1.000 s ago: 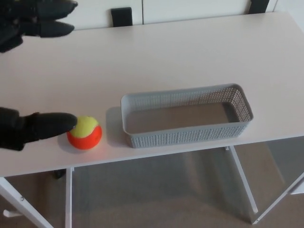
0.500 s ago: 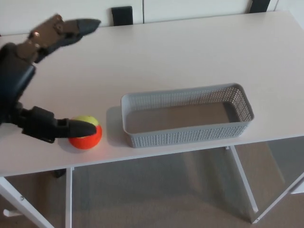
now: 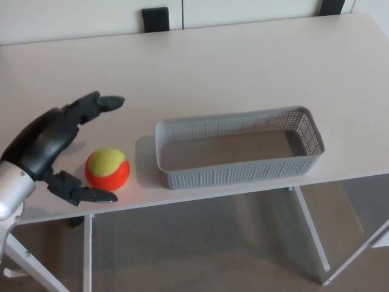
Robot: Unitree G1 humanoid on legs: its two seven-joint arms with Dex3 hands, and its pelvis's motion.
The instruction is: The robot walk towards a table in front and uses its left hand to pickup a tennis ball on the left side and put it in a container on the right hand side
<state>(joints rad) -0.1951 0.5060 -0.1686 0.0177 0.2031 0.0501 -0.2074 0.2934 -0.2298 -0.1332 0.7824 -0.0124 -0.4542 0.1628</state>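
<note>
A yellow and orange tennis ball rests on the white table near its front left edge. My left hand is just left of the ball, open, with its fingers spread beyond the ball and its thumb on the near side. The hand brackets the ball without closing on it. A grey perforated basket stands to the right of the ball, with nothing in it. My right hand is out of the picture.
The table's front edge runs just below the ball and the basket. A white cabinet with black handles shows behind the table's far edge. White table legs and carpet floor lie below.
My left hand has drawn back and down toward the near left, and its fingers now sit much closer around the ball. The ball and basket have not moved.
</note>
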